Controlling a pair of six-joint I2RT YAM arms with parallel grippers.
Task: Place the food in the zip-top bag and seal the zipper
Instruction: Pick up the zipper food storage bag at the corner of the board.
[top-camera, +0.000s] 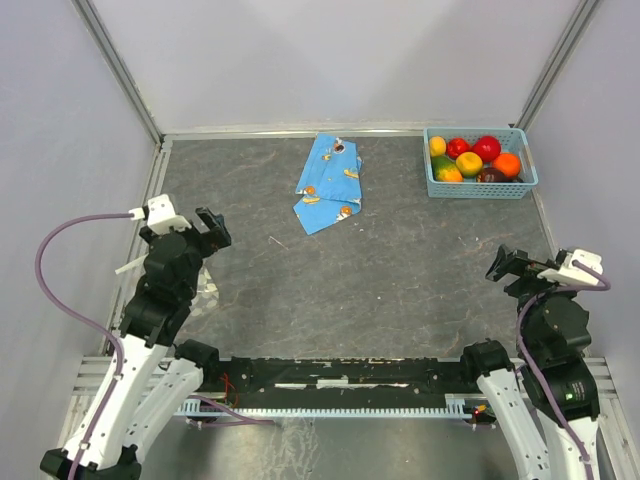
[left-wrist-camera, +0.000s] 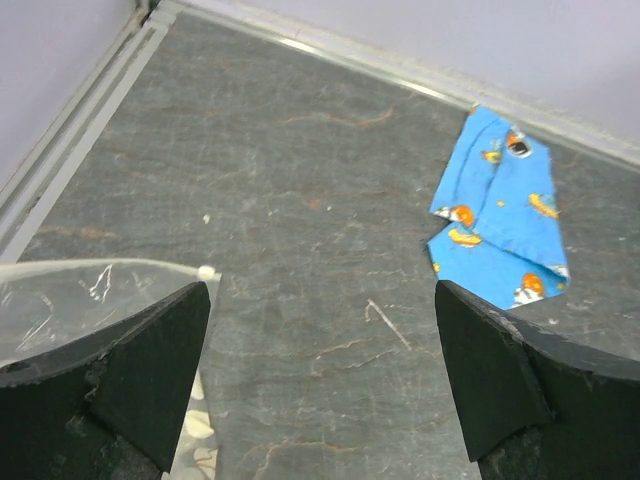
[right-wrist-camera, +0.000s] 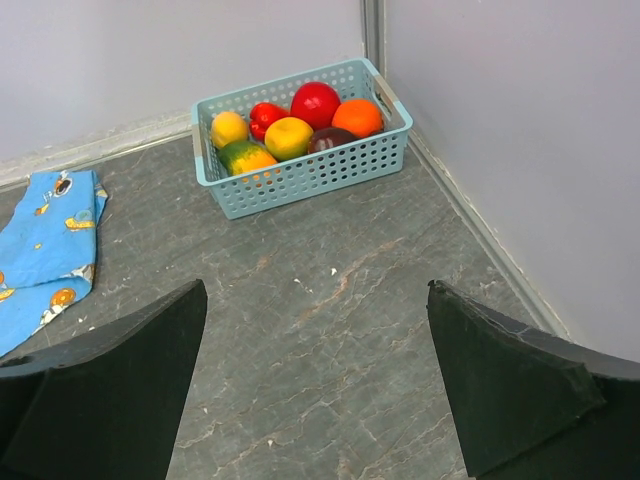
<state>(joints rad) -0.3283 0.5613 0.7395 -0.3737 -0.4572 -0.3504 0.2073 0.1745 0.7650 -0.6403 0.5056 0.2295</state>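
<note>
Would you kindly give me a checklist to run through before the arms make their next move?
1. The left tool is open and holds nothing: ok.
2. The right tool is open and holds nothing: ok.
3. The fruits lie uncovered in the basket: ok.
4. The bag has its mouth open: cannot tell.
5. The wrapper lies apart from both bag and basket: ok.

You've got seven fruits (right-wrist-camera: 288, 137): two red, two yellow, one orange, one purple, one green-orange. One basket (right-wrist-camera: 300, 182), one blue wrapper (top-camera: 330, 185), one clear bag (left-wrist-camera: 60, 300).
</note>
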